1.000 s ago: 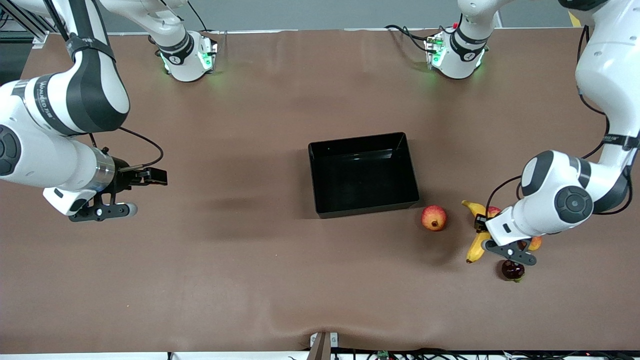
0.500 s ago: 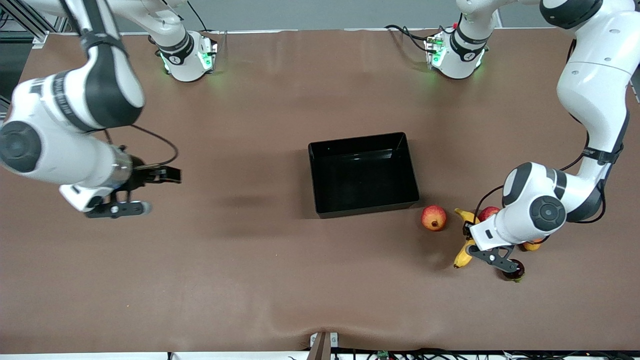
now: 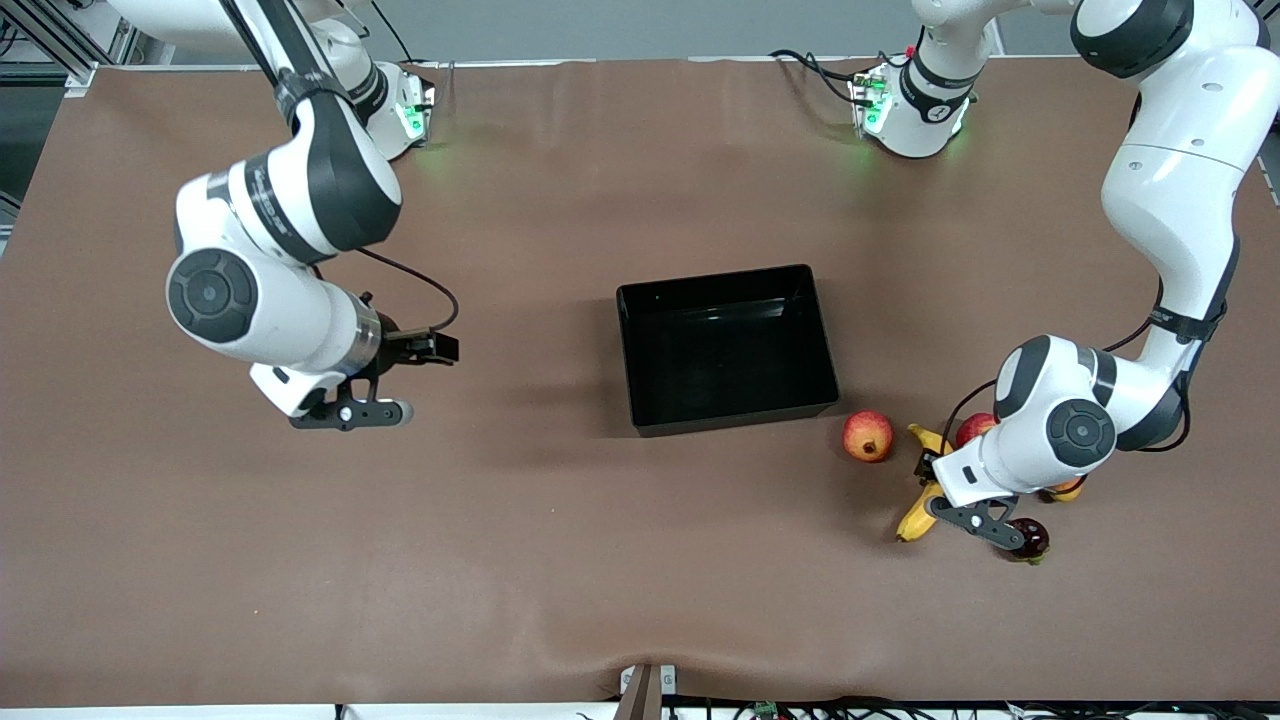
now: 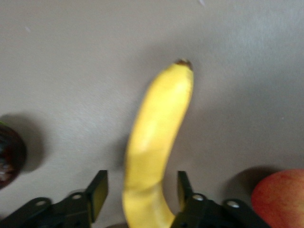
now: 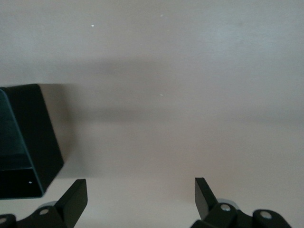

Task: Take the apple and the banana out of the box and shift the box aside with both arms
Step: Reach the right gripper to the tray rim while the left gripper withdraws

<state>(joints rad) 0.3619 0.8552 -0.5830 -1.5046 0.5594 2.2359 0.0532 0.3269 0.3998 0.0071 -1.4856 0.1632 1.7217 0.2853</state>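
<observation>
The yellow banana (image 3: 912,522) lies on the brown table near the left arm's end, nearer the front camera than the black box (image 3: 735,418). My left gripper (image 3: 945,503) is down over the banana (image 4: 159,137). That gripper (image 4: 141,183) is open, a finger on each side with gaps between. The small red apple (image 3: 975,428) sits beside the banana, partly hidden by the left arm. My right gripper (image 3: 365,415) hangs open and empty over bare table, on the right arm's side of the box (image 5: 28,137). In its own view the right gripper (image 5: 140,187) holds nothing.
A red-orange round fruit (image 3: 867,436) lies between the box and the banana. A dark red fruit (image 3: 1030,540) and an orange-red mango (image 3: 1066,490) sit close by the left gripper. The dark fruit (image 4: 7,154) shows beside one finger.
The right arm has swung from the table's end toward the box. The left gripper and the banana have shifted a little toward the right arm's end, and its fingers have come apart.
</observation>
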